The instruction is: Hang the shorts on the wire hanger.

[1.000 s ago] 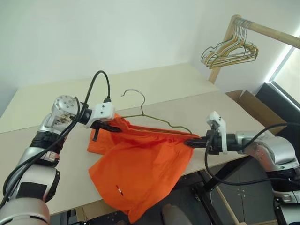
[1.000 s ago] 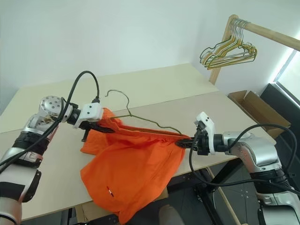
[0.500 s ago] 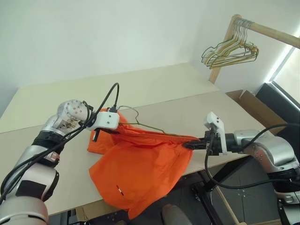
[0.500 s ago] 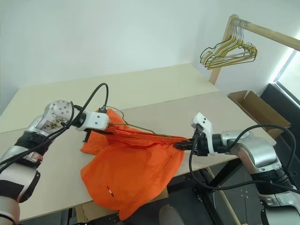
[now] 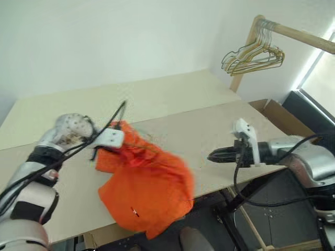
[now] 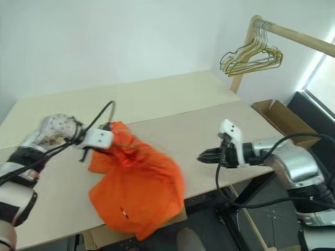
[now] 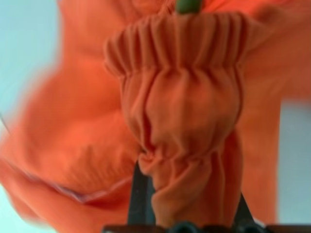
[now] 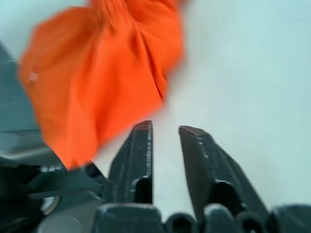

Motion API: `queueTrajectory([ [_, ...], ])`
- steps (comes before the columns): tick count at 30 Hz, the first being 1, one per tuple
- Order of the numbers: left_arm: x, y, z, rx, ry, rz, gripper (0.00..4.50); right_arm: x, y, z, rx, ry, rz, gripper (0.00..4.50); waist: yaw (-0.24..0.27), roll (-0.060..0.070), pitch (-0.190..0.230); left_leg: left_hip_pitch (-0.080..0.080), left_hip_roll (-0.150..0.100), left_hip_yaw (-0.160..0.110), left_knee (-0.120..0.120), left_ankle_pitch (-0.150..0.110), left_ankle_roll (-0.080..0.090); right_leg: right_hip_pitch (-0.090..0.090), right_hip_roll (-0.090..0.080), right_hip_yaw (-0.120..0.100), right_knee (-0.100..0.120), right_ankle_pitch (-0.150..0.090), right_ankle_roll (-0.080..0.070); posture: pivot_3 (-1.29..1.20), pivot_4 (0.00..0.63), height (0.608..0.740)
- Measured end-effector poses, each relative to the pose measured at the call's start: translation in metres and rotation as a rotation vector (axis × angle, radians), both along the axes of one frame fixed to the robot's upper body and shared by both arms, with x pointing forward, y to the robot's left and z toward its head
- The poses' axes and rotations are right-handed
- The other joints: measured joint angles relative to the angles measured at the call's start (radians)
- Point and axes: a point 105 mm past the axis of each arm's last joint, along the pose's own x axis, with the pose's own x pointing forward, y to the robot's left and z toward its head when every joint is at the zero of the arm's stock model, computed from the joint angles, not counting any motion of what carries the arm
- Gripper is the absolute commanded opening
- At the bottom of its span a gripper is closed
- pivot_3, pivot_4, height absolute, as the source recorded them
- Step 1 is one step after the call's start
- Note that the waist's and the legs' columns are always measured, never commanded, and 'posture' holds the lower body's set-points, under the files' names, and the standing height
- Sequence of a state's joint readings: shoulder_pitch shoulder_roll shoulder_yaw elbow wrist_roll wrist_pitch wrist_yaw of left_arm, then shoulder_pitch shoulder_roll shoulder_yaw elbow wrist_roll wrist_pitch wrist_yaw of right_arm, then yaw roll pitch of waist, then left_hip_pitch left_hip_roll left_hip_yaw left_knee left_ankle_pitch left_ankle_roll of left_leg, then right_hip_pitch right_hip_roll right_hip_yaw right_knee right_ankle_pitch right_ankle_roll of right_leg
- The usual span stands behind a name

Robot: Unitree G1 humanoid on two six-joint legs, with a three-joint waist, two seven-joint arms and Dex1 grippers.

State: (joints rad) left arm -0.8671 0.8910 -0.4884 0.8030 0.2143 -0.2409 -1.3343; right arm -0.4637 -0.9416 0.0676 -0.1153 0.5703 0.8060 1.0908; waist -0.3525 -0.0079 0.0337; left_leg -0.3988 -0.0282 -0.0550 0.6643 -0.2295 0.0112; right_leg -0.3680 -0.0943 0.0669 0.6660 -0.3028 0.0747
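One tiny unreadable white mark on orange shorts.

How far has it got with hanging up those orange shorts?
Not finished. The left pincer grips the gathered waistband of the shorts, which slump on the table. The right pincer stands open and empty beside them. The wire hanger barely shows among the folds, so whether it is threaded in is unclear. Lifting and hanging remain.

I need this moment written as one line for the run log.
left pincer: shut on shorts waistband | right pincer: open, empty, apart from shorts | shorts: partly on table, hanging over front edge
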Motion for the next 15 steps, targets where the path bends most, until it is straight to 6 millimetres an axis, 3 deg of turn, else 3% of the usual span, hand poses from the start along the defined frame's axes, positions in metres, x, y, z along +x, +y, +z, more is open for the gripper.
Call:
queueTrajectory([
  [5, 0.003, -0.013, -0.001, -0.02, 0.002, -0.029, 0.0, -0.001, 0.008, 0.001, 0.024, -0.007, 0.019, 3.89, 0.021, -0.001, 0.0, -0.001, -0.001, 0.0, 0.0, 0.0, 0.0, 0.0, -0.002, 0.0, -0.001, 0.0, 0.0, -0.31, 0.0, 0.74],
  [11, 0.008, -0.031, 0.007, -0.155, 0.032, 0.003, 0.0, 0.001, 0.01, 0.006, 0.032, -0.013, -0.021, 3.89, 0.022, -0.001, 0.0, -0.002, -0.002, 0.0, 0.0, 0.0, 0.0, -0.001, -0.003, 0.0, -0.001, 0.0, 0.0, -0.31, 0.0, 0.74],
  [15, 0.014, -0.048, 0.028, -0.245, 0.033, -0.003, 0.0, 0.006, 0.039, 0.057, 0.025, -0.125, 0.018, 3.89, 0.01, 0.0, 0.0, -0.002, -0.002, 0.0, 0.0, 0.0, 0.0, -0.002, -0.002, 0.0, 0.001, 0.0, 0.0, -0.31, 0.0, 0.74],
])
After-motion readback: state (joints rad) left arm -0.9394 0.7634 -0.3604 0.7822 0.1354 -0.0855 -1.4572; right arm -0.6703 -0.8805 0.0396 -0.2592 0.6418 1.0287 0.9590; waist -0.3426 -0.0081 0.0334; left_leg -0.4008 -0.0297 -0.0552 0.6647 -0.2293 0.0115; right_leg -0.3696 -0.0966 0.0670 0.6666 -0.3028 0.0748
